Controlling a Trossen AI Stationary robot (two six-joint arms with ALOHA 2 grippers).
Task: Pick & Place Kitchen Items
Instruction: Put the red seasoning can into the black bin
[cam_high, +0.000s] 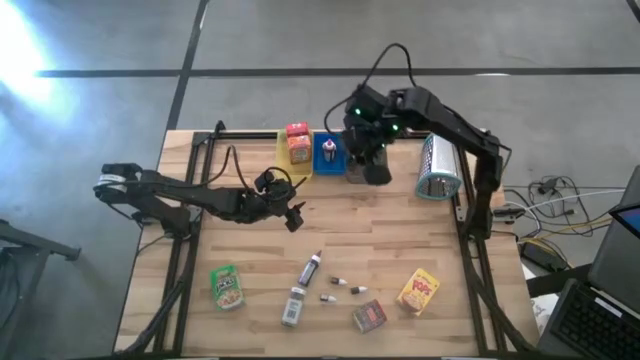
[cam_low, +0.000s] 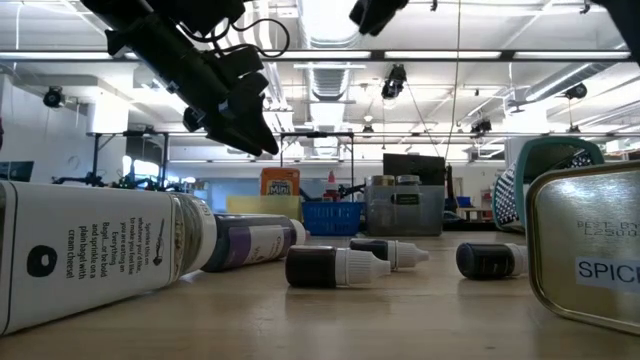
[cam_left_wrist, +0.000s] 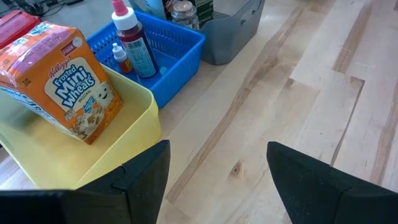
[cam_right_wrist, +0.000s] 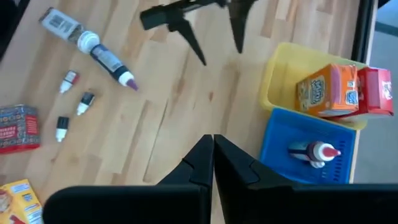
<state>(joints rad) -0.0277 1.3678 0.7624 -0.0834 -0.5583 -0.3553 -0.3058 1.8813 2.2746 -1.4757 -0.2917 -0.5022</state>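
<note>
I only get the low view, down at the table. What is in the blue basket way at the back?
Observer: A red bottle stands in the blue basket, with a little dropper bottle beside it.
Operator: Is the right hand holding something?
Observer: No. The right hand is shut on nothing, raised above the back of the table.
Operator: And the left hand?
Observer: The left hand is open and empty, facing bare wood beside the yellow tray.

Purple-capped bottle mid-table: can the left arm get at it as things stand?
Probably yes. The left gripper hangs open and empty above the bare wood, and the purple-capped bottle lies just in front of it with nothing between. The right gripper, shut, is back over the trays.
</note>
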